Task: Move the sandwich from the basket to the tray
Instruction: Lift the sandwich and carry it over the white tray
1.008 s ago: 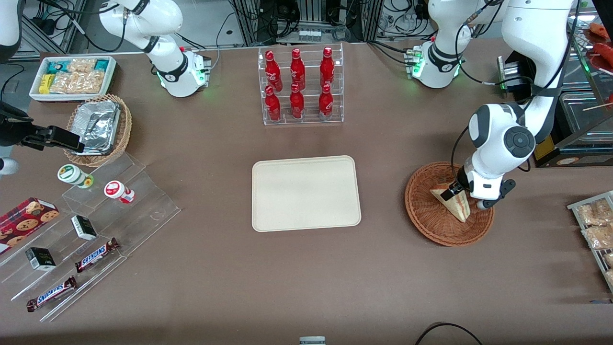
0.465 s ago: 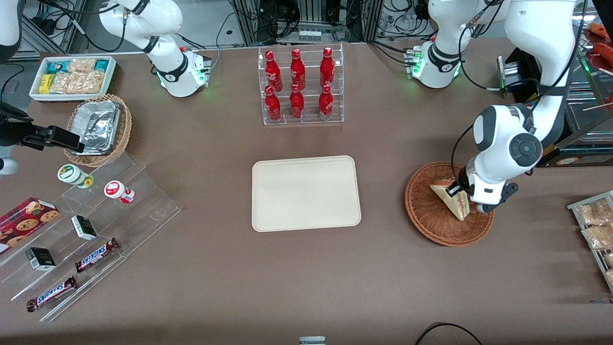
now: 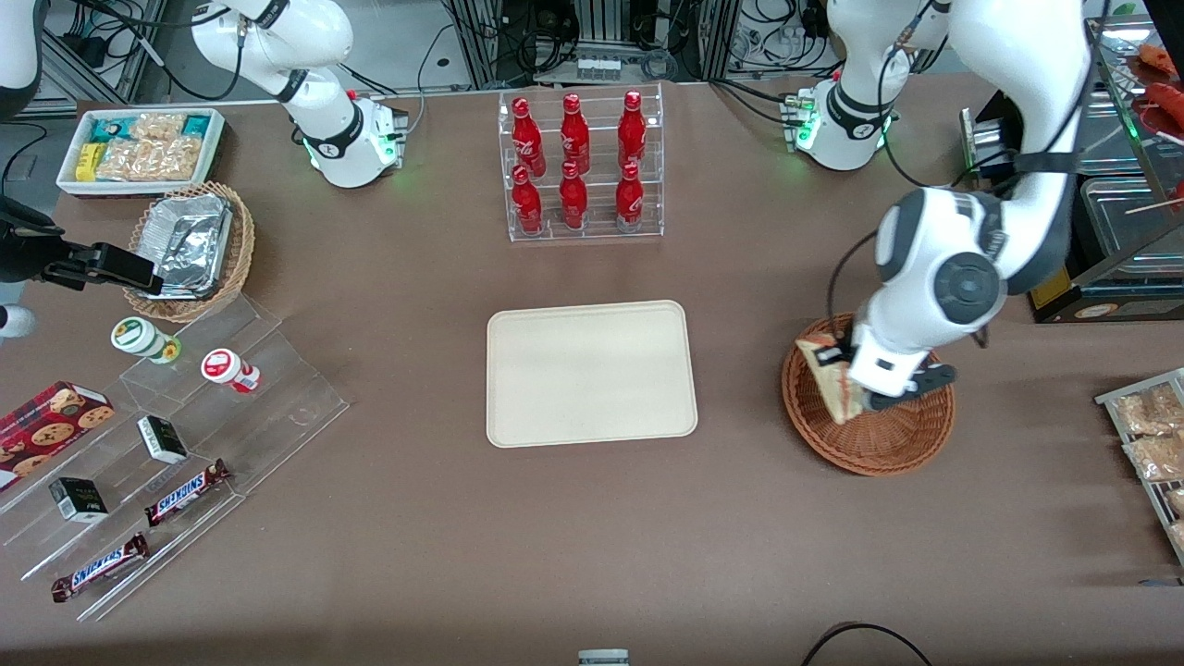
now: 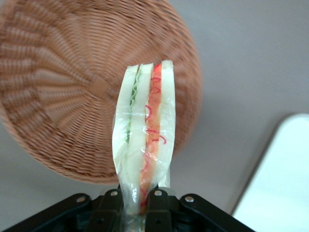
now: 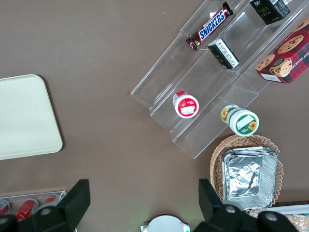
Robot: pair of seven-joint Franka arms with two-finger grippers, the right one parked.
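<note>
My left gripper (image 3: 856, 375) is shut on the sandwich (image 3: 830, 381), a plastic-wrapped white-bread wedge with red-orange and green filling. It holds the wedge lifted above the rim of the reddish-brown wicker basket (image 3: 879, 444), on the side toward the tray. The wrist view shows the sandwich (image 4: 145, 130) pinched between the black fingers (image 4: 157, 205) of the gripper (image 4: 136, 205), the basket (image 4: 58, 96) below it and a corner of the tray (image 4: 285, 179). The cream tray (image 3: 590, 372) lies flat at the table's middle with nothing on it.
A clear rack of red bottles (image 3: 579, 166) stands farther from the camera than the tray. Toward the parked arm's end are a tan basket with foil (image 3: 190, 245), a white snack bin (image 3: 141, 148) and clear steps with snacks (image 3: 176, 444). Packaged snacks (image 3: 1147, 425) lie at the working arm's end.
The gripper has lifted the sandwich out of the basket's middle and carried it toward the tray, to above the basket's rim. The wedge now hangs more upright.
</note>
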